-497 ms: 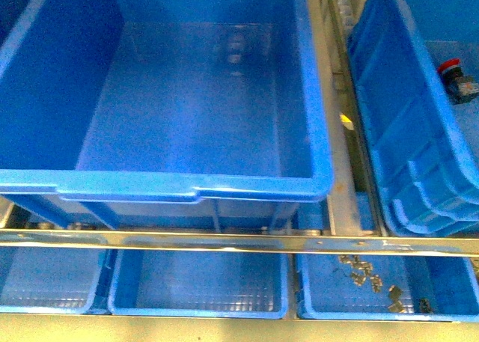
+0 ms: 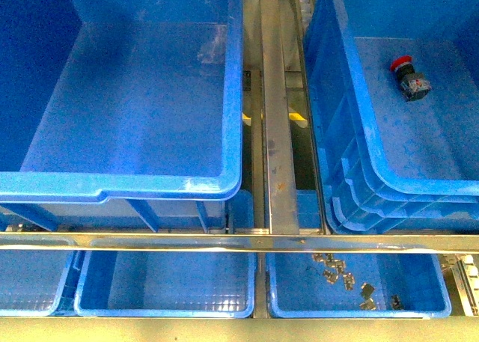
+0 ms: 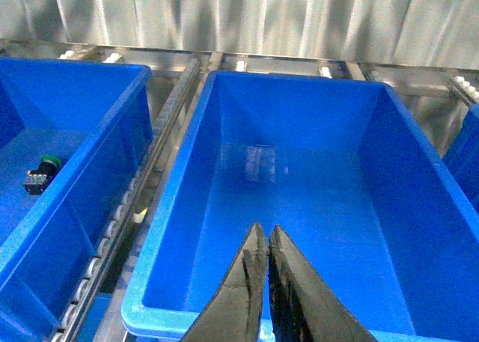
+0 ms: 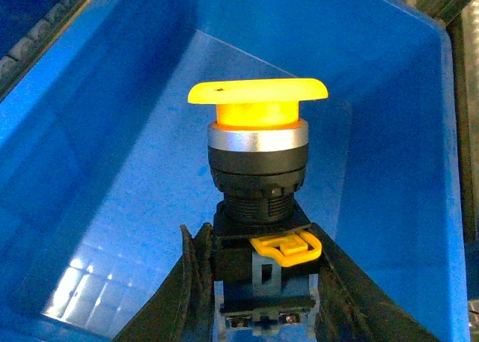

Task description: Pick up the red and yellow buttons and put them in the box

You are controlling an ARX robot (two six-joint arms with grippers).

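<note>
My right gripper [image 4: 258, 237] is shut on the black body of the yellow button [image 4: 257, 106], which stands upright with its cap away from the wrist. Under it lies the bare floor of a blue crate [image 4: 112, 230]; which crate this is I cannot tell. The red button [image 2: 408, 75] lies on its side in the blue crate [image 2: 352, 170] at the right of the front view. The box [image 2: 112, 185], large and deep, fills the left of that view with nothing in it. My left gripper [image 3: 263, 233] is shut and empty above the near rim of a large blue crate [image 3: 168, 222]. Neither arm shows in the front view.
A metal roller track [image 2: 273, 132] runs between the two crates. A metal rail [image 2: 239, 242] crosses in front, with shallow blue trays [image 2: 165, 282] below it; one tray holds small metal parts [image 2: 340, 271]. A green-capped switch [image 3: 41, 173] lies in the crate beside the left gripper.
The front view has swung to the right: the box now sits further left in the picture and more of the red button's crate shows.
</note>
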